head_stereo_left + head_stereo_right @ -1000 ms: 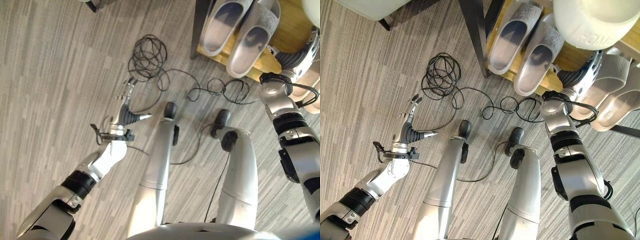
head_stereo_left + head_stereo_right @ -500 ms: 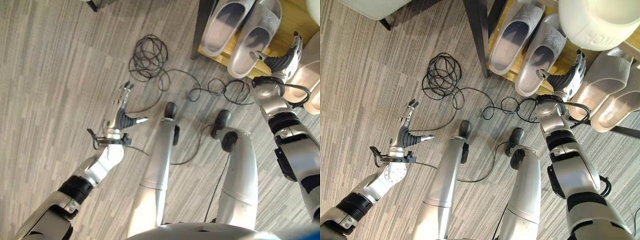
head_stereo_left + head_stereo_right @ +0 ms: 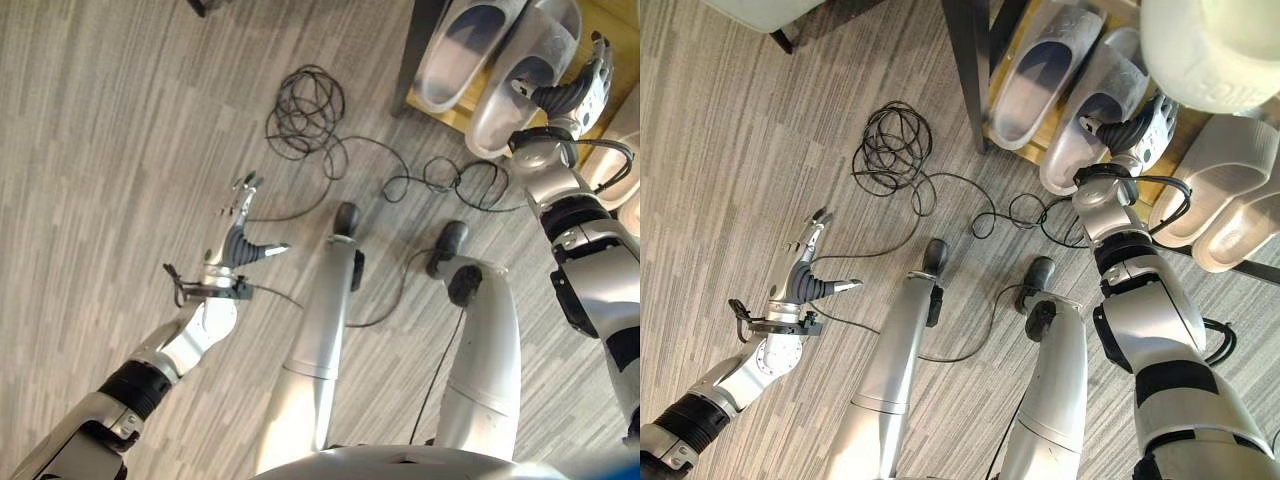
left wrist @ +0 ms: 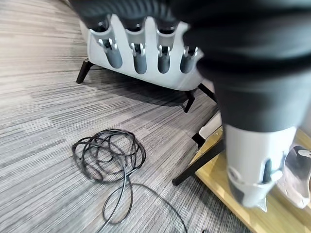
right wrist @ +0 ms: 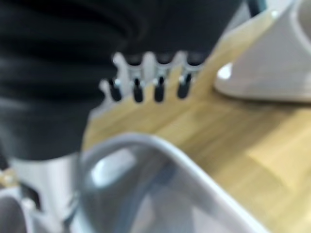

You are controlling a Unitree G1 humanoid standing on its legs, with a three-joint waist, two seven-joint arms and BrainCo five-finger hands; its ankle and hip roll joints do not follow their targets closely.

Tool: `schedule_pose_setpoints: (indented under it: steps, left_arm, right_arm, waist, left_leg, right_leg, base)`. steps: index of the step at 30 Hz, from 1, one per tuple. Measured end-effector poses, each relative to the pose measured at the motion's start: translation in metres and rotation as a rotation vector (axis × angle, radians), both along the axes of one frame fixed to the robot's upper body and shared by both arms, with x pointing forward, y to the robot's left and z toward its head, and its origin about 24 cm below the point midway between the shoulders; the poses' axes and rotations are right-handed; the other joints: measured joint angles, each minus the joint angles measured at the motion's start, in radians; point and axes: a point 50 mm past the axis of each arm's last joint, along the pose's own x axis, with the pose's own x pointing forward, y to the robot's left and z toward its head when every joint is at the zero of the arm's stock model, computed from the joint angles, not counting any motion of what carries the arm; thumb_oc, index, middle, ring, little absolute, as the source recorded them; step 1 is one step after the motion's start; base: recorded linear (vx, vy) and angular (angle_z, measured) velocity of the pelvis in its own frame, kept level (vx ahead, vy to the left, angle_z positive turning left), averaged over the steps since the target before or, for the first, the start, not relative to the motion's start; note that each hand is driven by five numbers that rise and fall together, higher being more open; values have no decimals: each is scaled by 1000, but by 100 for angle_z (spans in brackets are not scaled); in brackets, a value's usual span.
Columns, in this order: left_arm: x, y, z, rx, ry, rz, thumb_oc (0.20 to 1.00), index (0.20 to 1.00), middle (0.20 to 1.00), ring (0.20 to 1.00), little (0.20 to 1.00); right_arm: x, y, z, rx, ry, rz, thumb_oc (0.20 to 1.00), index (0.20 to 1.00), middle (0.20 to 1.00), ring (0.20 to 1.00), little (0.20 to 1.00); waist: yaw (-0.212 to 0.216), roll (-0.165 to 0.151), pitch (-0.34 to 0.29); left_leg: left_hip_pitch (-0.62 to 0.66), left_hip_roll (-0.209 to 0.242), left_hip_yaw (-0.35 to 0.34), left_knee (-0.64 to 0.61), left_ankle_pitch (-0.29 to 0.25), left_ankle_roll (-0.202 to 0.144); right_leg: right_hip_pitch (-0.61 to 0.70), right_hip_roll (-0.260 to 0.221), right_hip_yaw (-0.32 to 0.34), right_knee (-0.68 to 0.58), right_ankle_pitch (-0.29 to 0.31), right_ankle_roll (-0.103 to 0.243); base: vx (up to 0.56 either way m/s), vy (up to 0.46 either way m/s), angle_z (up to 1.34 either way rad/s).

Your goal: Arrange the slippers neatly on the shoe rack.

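On the shoe rack: grey slippers paired, right hand beside them, fingers straight | right eye: left hand over floor, fingers spread, empty | right wrist: slipper close, risk nudging it askew

A home entryway: shoe rack with slippers, grey plank floor.

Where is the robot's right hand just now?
In the eye views the right hand is at the wooden shoe rack, between the grey slippers and beige slippers.
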Motion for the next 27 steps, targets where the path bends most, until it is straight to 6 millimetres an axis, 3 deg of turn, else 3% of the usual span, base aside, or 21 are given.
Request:
schedule_pose_setpoints:
  steps: [12,21,27]
  left_arm:
    - [-1,-2,-2,5,10,-13,1000,1000,1000,1000,1000]
    - [-2,-5,-4,7,23,-26,1000,1000,1000,1000,1000]
    - [-2,-4,-5,-22,34,-18,1000,1000,1000,1000,1000]
  right_arm:
    - [-5,-21,12,-19,11,-92,1000,1000,1000,1000,1000]
    - [-4,-14,18,-24,-27,-53,1000,1000,1000,1000,1000]
    - [-4,-12,20,-27,-38,-40,1000,1000,1000,1000,1000]
  waist:
    - [14,5,-3]
    - [8,22,-12]
    - [5,25,-14]
  left_leg:
    - [2,-16,-3,-27,14,-4]
    - [4,-6,3,19,4,-3]
    - [4,-3,8,9,9,6]
  right_leg:
    - [-5,-18,-4,1,-4,-2]
    - [-3,-11,3,28,-7,-13]
    - [-5,-5,9,16,4,-3]
  base:
    - [17,7,5]
    - [14,-6,-4]
    - [-24,-5,-2]
